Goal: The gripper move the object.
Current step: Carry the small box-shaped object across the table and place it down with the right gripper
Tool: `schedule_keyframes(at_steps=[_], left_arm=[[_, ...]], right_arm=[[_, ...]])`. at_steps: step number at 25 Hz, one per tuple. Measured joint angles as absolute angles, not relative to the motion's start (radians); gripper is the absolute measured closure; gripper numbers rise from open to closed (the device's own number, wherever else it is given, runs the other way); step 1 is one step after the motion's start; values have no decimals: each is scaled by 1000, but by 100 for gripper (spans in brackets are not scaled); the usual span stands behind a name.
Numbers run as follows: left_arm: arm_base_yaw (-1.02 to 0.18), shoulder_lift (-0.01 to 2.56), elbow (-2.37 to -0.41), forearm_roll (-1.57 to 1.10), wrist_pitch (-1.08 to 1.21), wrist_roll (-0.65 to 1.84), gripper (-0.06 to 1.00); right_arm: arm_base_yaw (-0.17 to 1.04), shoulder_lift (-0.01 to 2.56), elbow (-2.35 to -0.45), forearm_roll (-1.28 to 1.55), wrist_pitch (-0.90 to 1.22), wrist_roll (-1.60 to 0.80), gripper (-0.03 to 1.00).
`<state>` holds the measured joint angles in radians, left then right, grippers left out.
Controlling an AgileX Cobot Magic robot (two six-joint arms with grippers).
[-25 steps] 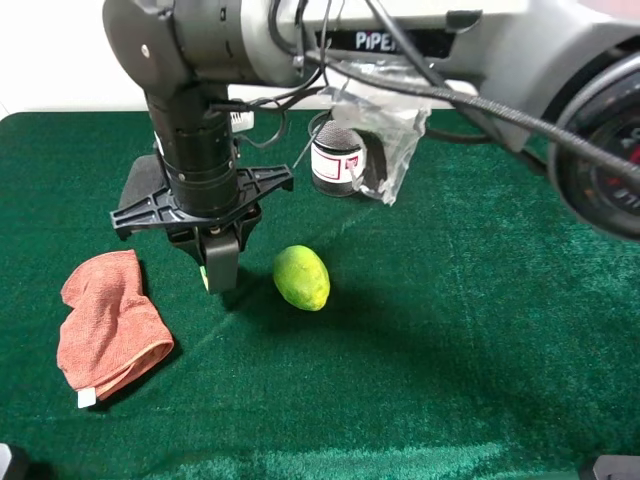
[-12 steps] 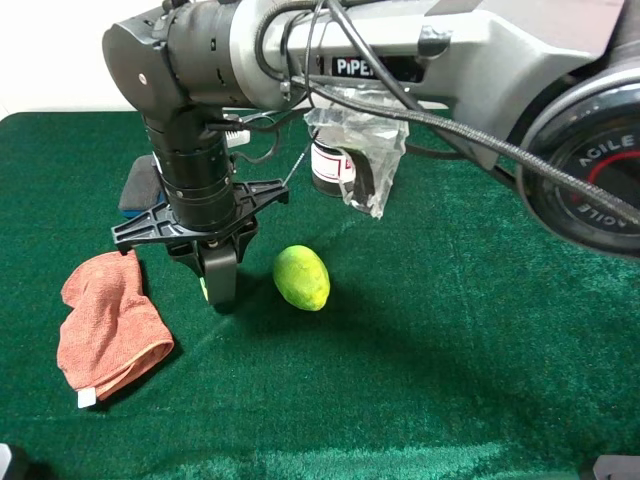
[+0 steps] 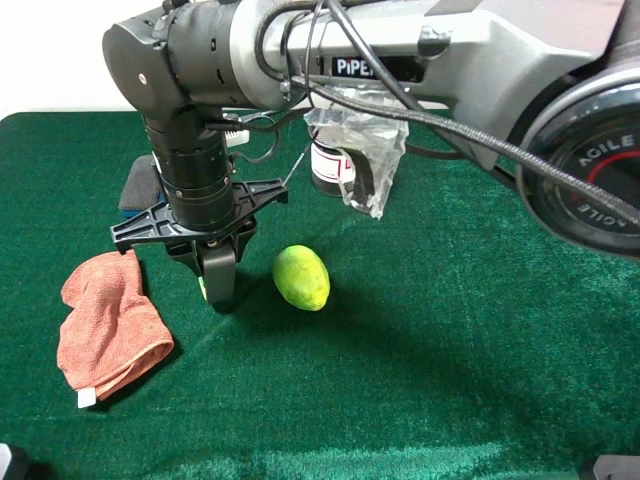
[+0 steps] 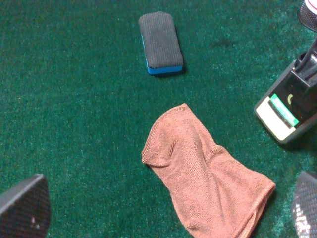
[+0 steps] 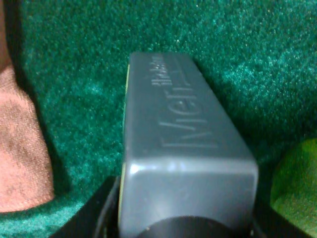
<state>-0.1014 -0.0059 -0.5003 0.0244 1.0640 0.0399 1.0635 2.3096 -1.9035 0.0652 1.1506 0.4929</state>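
Right hand clenched on the grey block, upright on the green felt counter between orange cloth, left, and yellow-green fruit, right. Left hand released. White wall behind.

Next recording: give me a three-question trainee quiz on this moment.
1. True or false: the grey block sits between the orange cloth and the yellow-green fruit.
2. The right gripper holds: A the fruit, B the grey block, C the cloth.
3. Fill in: the eraser lies on a ___ table cover.
Key: 1 true; 2 B; 3 green.
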Motion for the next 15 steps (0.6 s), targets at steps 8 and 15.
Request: schedule_keyframes(at_steps=[8,15], left_arm=[[-101,-6,-500,24,1064,40,-5],[-101,-6,-500,24,1064,40,-5]], right_arm=[[1064,2310,-1903,74,1151,493,33],[1064,2308,-1903,81,1151,493,27]])
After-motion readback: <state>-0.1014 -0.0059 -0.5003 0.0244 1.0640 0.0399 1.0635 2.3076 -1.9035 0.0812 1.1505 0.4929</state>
